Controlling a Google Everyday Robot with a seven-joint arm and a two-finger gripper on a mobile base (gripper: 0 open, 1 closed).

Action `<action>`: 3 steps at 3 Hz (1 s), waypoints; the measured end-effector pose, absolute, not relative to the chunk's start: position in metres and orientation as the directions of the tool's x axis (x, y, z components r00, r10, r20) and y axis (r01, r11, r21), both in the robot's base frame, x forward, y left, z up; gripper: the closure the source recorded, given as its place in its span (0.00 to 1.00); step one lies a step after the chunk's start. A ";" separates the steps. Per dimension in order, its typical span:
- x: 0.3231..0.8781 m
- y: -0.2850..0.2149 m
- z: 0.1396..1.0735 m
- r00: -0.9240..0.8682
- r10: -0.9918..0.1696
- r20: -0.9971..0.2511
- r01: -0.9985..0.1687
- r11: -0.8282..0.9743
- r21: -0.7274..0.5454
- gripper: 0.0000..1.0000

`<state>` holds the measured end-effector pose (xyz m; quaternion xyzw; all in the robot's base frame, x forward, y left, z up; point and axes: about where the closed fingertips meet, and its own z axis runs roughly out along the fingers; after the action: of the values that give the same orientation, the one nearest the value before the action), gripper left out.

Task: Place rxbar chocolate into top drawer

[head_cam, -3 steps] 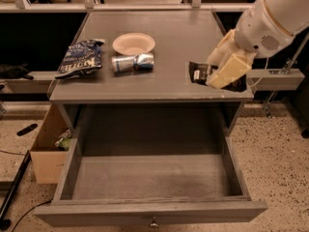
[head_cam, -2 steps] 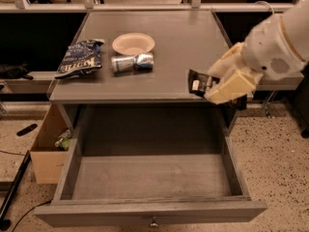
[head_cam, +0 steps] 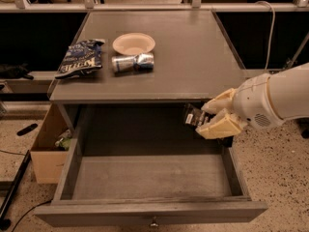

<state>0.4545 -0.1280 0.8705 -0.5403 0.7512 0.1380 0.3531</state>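
Cream-coloured two-finger end effector (head_cam: 206,118) is at the right of the view, just below the front edge of the grey wooden surface (head_cam: 193,57), over the right rear part of the open drawer. Its fingers (head_cam: 219,127) pinch the small flat rxbar chocolate in a black wrapper with pale lettering (head_cam: 194,115), one finger above the bar, one below. Bar sticks out leftward from the fingers. It is held in the air, clear of the drawer floor, in front of the dark gap under the surface. White rounded arm (head_cam: 280,98) comes in from the right edge, behind the end effector.

Wide shallow grey wooden top drawer (head_cam: 145,212) is pulled out toward the camera, open. Small metal knob (head_cam: 153,222) at the centre of its front.

On the surface, left half: blue crinkled chip bag (head_cam: 79,58) near the left edge. Pale round paper bowl (head_cam: 133,43) to its right, further back. Silver can (head_cam: 133,62) lies on its side just in front of the bowl, near the bag but apart from it. Cannot tell if can and bowl touch. All three are well apart from the end effector.

Brown cardboard box (head_cam: 44,156) stands on the speckled floor (head_cam: 280,178) left of the drawer, with small items inside too unclear to name. Thin black rod (head_cam: 14,187) lies on the floor at far left.
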 end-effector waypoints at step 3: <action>0.439 -0.123 0.806 -0.278 -0.701 -0.656 -0.907 0.416 -0.060 1.00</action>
<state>0.4385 -0.1229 0.8060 -0.5141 0.7822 0.1657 0.3105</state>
